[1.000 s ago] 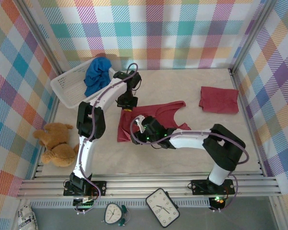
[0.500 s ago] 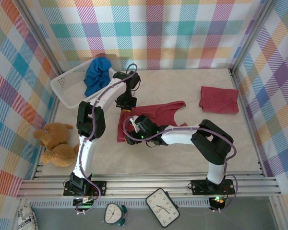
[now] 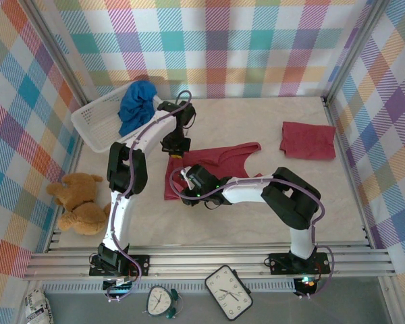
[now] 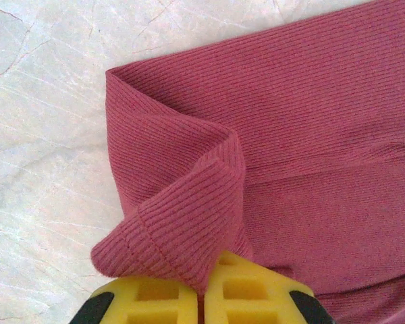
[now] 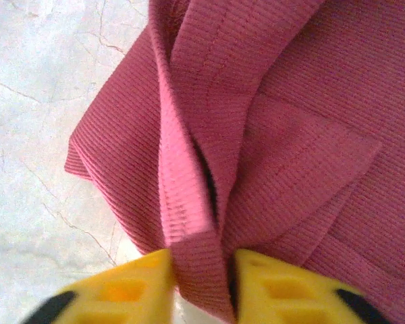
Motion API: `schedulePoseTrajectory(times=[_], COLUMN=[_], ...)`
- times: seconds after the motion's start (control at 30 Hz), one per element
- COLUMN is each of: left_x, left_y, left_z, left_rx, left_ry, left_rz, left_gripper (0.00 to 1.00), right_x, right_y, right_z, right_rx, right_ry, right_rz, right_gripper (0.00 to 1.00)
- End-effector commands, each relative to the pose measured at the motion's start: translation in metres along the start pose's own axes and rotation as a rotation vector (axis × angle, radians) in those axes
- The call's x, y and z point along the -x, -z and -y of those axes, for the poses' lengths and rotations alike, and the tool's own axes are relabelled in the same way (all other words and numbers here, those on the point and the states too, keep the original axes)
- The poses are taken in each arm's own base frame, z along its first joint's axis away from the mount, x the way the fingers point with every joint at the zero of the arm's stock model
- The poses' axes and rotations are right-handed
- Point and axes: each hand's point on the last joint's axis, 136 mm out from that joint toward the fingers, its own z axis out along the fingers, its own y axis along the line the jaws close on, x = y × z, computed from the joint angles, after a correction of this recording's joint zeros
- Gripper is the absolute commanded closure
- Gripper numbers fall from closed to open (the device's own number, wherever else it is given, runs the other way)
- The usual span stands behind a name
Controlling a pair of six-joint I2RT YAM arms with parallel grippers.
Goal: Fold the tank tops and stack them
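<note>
A dark red tank top (image 3: 224, 159) lies spread in the middle of the table. My left gripper (image 3: 176, 150) is at its far left corner. In the left wrist view the yellow fingers (image 4: 250, 290) are shut on a rolled-up bit of the ribbed hem (image 4: 182, 229). My right gripper (image 3: 186, 183) is at the top's near left edge, and its yellow fingers (image 5: 135, 283) are closing on a raised fold of the cloth (image 5: 199, 270). A second dark red tank top (image 3: 308, 140) lies folded at the far right. The blue tank top (image 3: 136, 104) sits bunched in the basket.
The white mesh basket (image 3: 94, 125) stands tilted at the far left by the wall. A brown teddy bear (image 3: 81, 202) lies at the left edge. Checked walls close in the table on three sides. Two clocks (image 3: 228, 291) lie in front of the arm bases.
My right gripper has come down on the spread red top at its near left edge and is closing on a fold of it. The left gripper has kept its grip and its place.
</note>
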Motion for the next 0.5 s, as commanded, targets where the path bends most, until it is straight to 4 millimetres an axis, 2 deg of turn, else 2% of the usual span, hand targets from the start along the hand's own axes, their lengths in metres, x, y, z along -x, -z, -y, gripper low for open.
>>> schedulePoseTrajectory(times=[0.0, 0.13, 0.3, 0.47], left_x=[-0.003, 0.000, 0.008, 0.019], left_y=[-0.002, 0.002, 0.019, 0.035], left_z=[-0.008, -0.007, -0.001, 0.005], left_rx=[0.017, 0.009, -0.033, -0.070], left_ry=[-0.010, -0.008, 0.007, 0.015], left_rz=[-0.015, -0.006, 0.048, 0.097], left_gripper=[0.92, 0.93, 0.93, 0.92], right_x=[0.024, 0.031, 0.040, 0.038], right_y=[0.014, 0.026, 0.050, 0.072], right_z=[-0.010, -0.012, -0.008, 0.001], right_rx=[0.014, 0.017, -0.028, -0.092], right_ry=[0.014, 0.027, 0.094, 0.169], right_rz=[0.079, 0.117, 0.151, 0.148], right_gripper=[0.82, 0.89, 0.90, 0.92])
